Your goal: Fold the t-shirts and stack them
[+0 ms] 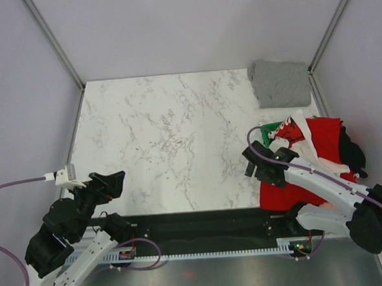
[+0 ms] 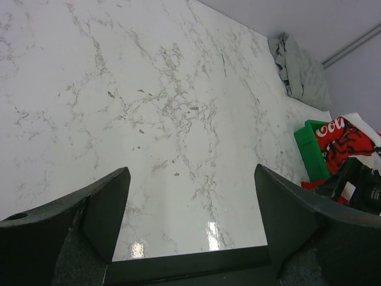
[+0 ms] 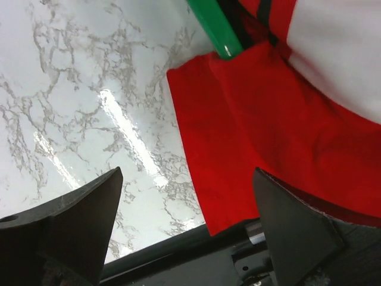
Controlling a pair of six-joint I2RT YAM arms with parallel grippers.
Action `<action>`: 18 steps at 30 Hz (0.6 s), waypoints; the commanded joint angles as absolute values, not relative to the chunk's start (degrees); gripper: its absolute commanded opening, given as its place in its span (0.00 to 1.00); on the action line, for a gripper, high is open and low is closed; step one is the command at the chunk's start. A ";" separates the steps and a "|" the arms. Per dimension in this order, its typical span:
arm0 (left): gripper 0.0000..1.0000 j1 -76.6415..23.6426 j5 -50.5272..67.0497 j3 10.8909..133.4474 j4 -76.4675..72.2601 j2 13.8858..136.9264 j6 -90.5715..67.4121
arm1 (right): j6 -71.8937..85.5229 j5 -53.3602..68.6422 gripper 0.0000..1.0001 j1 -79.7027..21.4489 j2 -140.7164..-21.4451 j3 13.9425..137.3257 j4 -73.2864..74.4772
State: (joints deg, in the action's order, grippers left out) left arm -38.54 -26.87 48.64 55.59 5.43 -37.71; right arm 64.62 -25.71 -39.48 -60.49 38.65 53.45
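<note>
Where the soft red t-shirt (image 3: 250,125) spills off the heap at the right edge, its smooth flap lies flat on the glossy, veined marble table (image 1: 171,138). The crumpled white shirt (image 3: 339,53) and black shirt (image 1: 352,147) seem piled in a green plastic crate (image 1: 263,136). The grey folded square (image 1: 280,84) sits in the far-right corner. The right gripper (image 3: 187,179) hangs spread wide over the flap, and the left gripper (image 2: 191,173) is spread over marble.

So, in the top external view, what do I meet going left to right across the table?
Left gripper, open → bare marble table → right gripper, open → red t-shirt → black t-shirt at the far right. The grey folded t-shirt overlaps the right gripper's span, so it's left out.
</note>
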 commanded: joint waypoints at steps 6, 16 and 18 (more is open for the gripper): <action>0.92 -38.14 -27.86 48.78 53.96 7.12 -39.02 | 53.36 -30.66 0.98 -43.68 -63.46 60.01 56.95; 0.92 -38.14 -27.95 48.60 53.97 6.68 -39.20 | 27.08 -30.43 0.90 -16.91 -82.84 89.71 56.43; 0.92 -38.14 -27.95 48.69 53.96 6.59 -39.20 | 24.01 -28.31 0.89 -9.98 -86.20 91.92 56.25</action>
State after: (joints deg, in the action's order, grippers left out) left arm -38.33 -26.87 48.64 55.59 6.11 -37.71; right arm 34.09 -30.98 -18.63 -81.28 88.47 54.46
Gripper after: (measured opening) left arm 0.922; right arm 0.892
